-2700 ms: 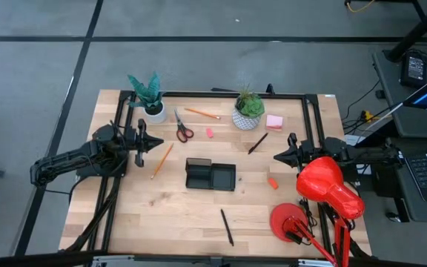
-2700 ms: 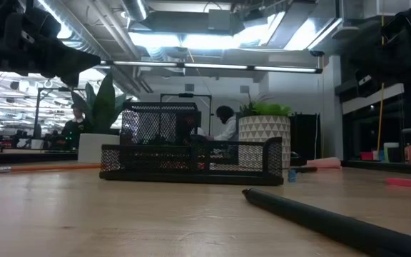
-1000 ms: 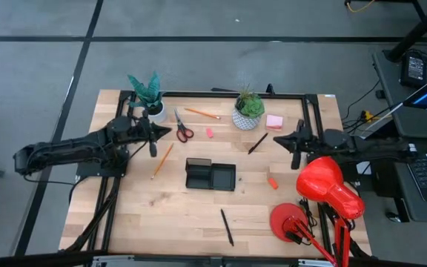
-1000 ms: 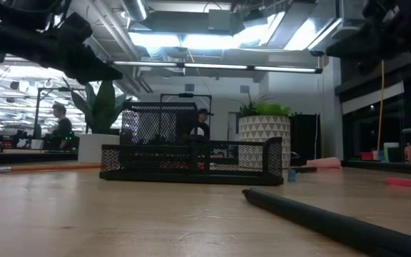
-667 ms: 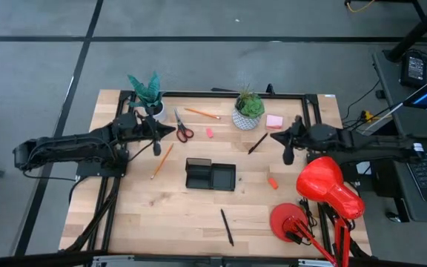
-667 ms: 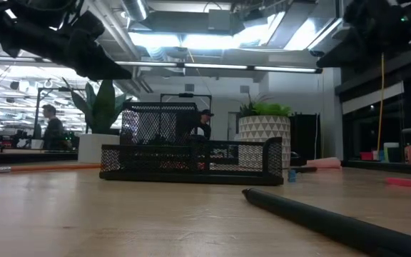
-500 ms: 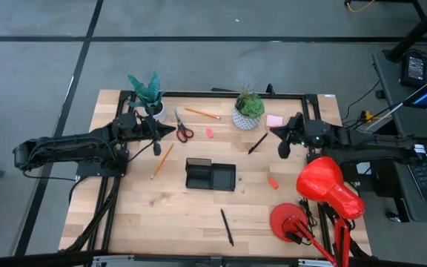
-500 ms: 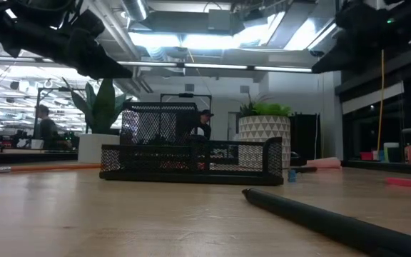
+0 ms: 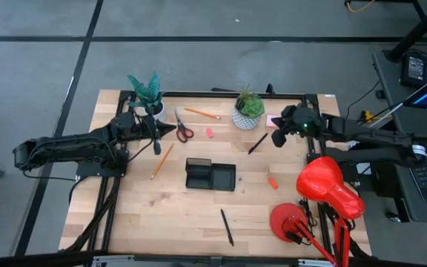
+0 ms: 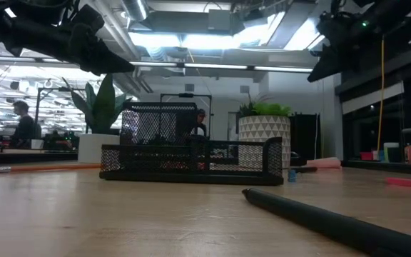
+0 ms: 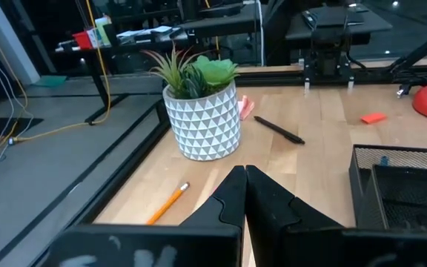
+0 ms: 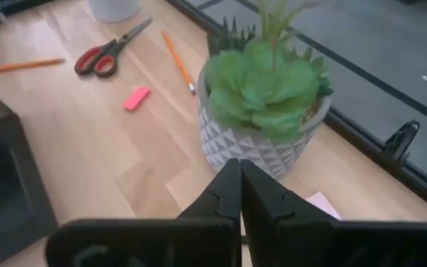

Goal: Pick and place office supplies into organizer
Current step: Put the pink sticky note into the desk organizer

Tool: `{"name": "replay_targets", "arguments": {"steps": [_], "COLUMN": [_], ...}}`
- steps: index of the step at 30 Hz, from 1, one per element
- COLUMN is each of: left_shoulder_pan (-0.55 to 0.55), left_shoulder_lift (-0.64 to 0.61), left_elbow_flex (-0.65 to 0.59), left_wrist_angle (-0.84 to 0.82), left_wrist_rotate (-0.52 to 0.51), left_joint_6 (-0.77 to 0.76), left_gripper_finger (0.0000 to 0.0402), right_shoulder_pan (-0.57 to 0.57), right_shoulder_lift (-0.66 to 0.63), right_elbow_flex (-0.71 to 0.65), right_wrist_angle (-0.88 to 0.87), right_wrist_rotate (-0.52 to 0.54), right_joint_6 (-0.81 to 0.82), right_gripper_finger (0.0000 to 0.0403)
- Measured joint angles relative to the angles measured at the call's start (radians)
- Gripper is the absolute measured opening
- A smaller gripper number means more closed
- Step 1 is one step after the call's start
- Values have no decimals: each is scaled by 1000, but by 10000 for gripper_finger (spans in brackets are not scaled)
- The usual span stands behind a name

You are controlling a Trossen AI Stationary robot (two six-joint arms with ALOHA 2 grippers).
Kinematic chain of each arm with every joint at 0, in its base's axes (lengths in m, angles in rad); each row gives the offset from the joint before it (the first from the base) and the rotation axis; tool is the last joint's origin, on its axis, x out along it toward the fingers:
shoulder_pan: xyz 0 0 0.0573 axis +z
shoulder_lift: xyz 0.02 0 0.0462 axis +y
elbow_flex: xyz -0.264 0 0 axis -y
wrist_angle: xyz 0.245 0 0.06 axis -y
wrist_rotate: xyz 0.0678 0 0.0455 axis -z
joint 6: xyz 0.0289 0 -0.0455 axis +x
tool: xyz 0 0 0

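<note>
**Both arms closed and nothing picked up: open before you go down**

Your right gripper point(image 9: 279, 136) hangs with its fingers pressed together, empty, near the worktop's far right corner, between the patterned plant pot point(image 9: 246, 118) and the pink sticky notes point(image 9: 275, 122), high above the far end of a dark pen point(image 9: 257, 143). If that pen or the notes is your target, spread the fingers before you descend and line them across the pen's width.

Your left gripper point(image 9: 156, 139) is likewise pinched shut and empty, by the red-handled scissors point(image 9: 183, 132) near the far left corner, with an orange pencil point(image 9: 161, 161) just inboard of it.

The black organizer point(image 9: 210, 175) sits mid-worktop, and none of the supplies appear to be in it.

Room is tight on the right: the pot sits close on one side and the frame rail along the right edge on the other. The stretch from there to the organizer is open, apart from the dark pen.
</note>
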Motion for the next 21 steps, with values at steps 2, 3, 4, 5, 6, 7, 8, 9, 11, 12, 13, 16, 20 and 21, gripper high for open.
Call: {"name": "replay_targets", "arguments": {"steps": [2, 3, 4, 5, 6, 7, 8, 9, 11, 12, 13, 16, 20, 21], "left_shoulder_pan": [0, 0, 0, 0, 0, 0, 0, 0, 0, 0, 0, 0, 0, 0], "left_shoulder_lift": [0, 0, 0, 0, 0, 0, 0, 0, 0, 0, 0, 0, 0, 0], "left_elbow_flex": [0, 0, 0, 0, 0, 0, 0, 0, 0, 0, 0, 0, 0, 0], "left_wrist_angle": [28, 48, 64, 76, 86, 93, 97, 96, 93, 93, 90, 86, 86, 86], "left_wrist_rotate": [0, 1, 1, 1, 1, 2, 2, 2, 2, 5, 10, 49, 133, 147], "left_joint_6": [-9, -20, -30, -36, -36, -36, -36, -36, -36, -36, -36, -37, -37, -37], "left_gripper_finger": [3, 3, 3, 3, 2, 2, 1, 1, 3, 3, 3, 2, 3, 3], "right_shoulder_pan": [-9, -12, -14, -15, -18, -23, -28, -33, -43, -48, -54, -69, -71, -71], "right_shoulder_lift": [22, 35, 49, 64, 79, 95, 112, 129, 158, 173, 188, 233, 284, 292], "right_elbow_flex": [19, 29, 40, 49, 58, 63, 66, 68, 68, 69, 69, 69, 69, 69], "right_wrist_angle": [-3, -10, -24, -40, -66, -90, -111, -130, -157, -171, -187, -232, -297, -308], "right_wrist_rotate": [0, 0, 0, 0, 0, -1, -1, 0, -2, -13, -36, -118, -130, -131], "right_joint_6": [0, 1, 0, 1, 1, 4, 15, 31, 55, 64, 83, 134, 137, 126], "right_gripper_finger": [9, 9, 9, 9, 9, 9, 9, 9, 9, 9, 9, 9, 9, 10]}}
